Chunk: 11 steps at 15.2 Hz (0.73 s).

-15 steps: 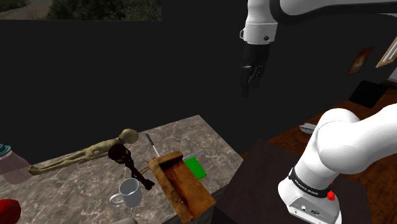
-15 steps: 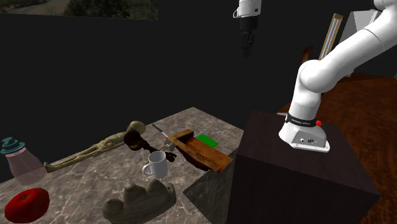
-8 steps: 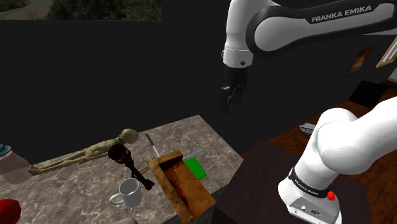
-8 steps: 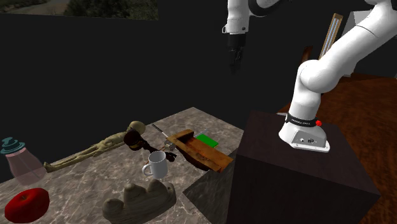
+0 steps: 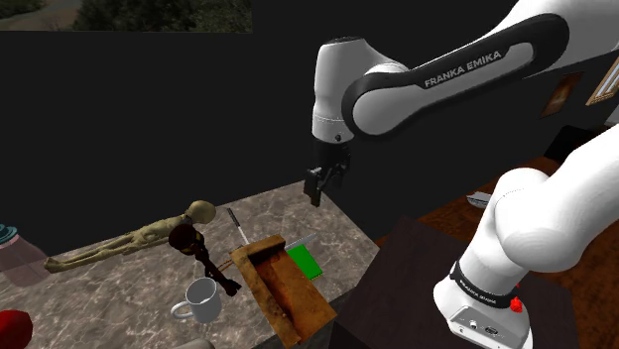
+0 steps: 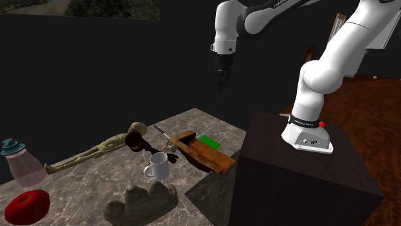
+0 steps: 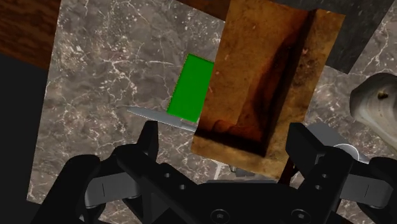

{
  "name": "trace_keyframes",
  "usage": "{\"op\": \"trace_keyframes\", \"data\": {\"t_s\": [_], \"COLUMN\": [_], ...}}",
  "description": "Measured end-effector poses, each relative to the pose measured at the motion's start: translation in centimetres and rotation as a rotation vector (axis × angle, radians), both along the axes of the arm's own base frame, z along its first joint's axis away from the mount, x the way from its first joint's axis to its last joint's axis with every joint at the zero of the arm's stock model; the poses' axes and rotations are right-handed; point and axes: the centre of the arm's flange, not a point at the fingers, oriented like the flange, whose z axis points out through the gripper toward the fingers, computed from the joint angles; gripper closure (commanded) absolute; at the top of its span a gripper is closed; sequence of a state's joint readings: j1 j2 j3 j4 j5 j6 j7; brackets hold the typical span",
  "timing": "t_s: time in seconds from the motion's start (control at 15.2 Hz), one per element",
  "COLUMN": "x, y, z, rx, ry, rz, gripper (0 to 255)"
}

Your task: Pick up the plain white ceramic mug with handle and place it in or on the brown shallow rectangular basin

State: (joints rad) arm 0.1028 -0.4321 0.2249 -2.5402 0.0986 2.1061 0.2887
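Note:
The white mug (image 5: 203, 299) (image 6: 159, 166) stands upright on the marble table, handle toward the shoulder view's left. Just to its right lies the brown shallow basin (image 5: 283, 283) (image 6: 202, 151), long and empty. My gripper (image 5: 317, 188) (image 6: 222, 80) hangs high above the table's far edge, well above and apart from both. In the wrist view the gripper (image 7: 224, 143) is open, its black fingers (image 7: 149, 137) wide apart with nothing between them. The basin (image 7: 267, 76) lies below them.
A green flat card (image 5: 306, 262) (image 7: 193, 87) lies beside the basin, with a silver blade (image 7: 159, 118) near it. A skeleton figure (image 5: 129, 238), a dark figurine (image 5: 198, 253), a red object (image 6: 26, 204), a jar (image 6: 22, 160) and a stone-like lump (image 6: 141, 200) crowd the table. The stand (image 6: 295, 173) is at the right.
The arm has swung down and toward the shoulder view's left, bringing the gripper from high over the stand to above the table's far edge. Nothing on the table moved.

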Motion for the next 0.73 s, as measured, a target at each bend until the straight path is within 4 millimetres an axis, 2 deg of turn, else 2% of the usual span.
{"op": "trace_keyframes", "data": {"t_s": [0.73], "x": [6.2], "y": [8.1], "z": [-9.9], "rx": [0.012], "ry": [-0.054], "rz": [0.012], "gripper": [0]}}
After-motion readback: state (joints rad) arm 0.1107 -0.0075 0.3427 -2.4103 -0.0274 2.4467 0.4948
